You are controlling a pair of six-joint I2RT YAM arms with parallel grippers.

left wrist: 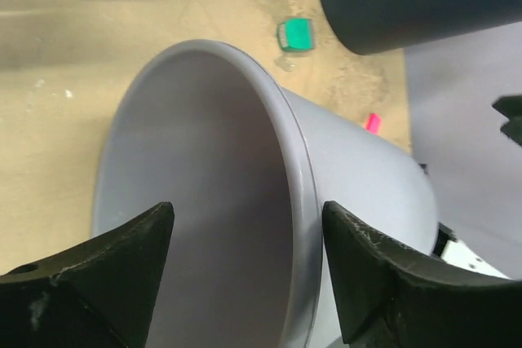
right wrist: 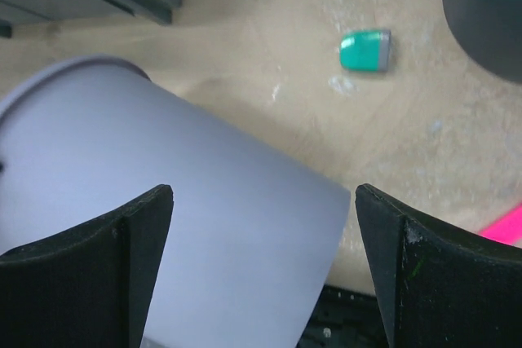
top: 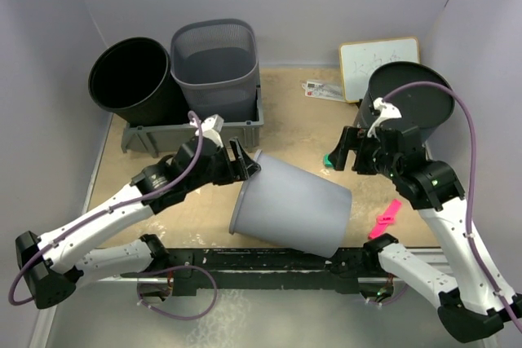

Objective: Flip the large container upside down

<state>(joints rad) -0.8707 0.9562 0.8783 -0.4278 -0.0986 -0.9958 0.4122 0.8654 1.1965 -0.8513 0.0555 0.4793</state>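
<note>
The large container runs off the left wrist view's bottom; whiteboard writing unreadably small

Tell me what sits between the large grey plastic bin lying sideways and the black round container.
A small green block with a grey end lies on the tabletop, touching neither the grey bin nor the black container; clearest in the right wrist view.

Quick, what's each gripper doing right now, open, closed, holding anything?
Left gripper: open, jaws astride the rim of the grey container, not clamped.
Right gripper: open, holding nothing, over the container's side.
</note>
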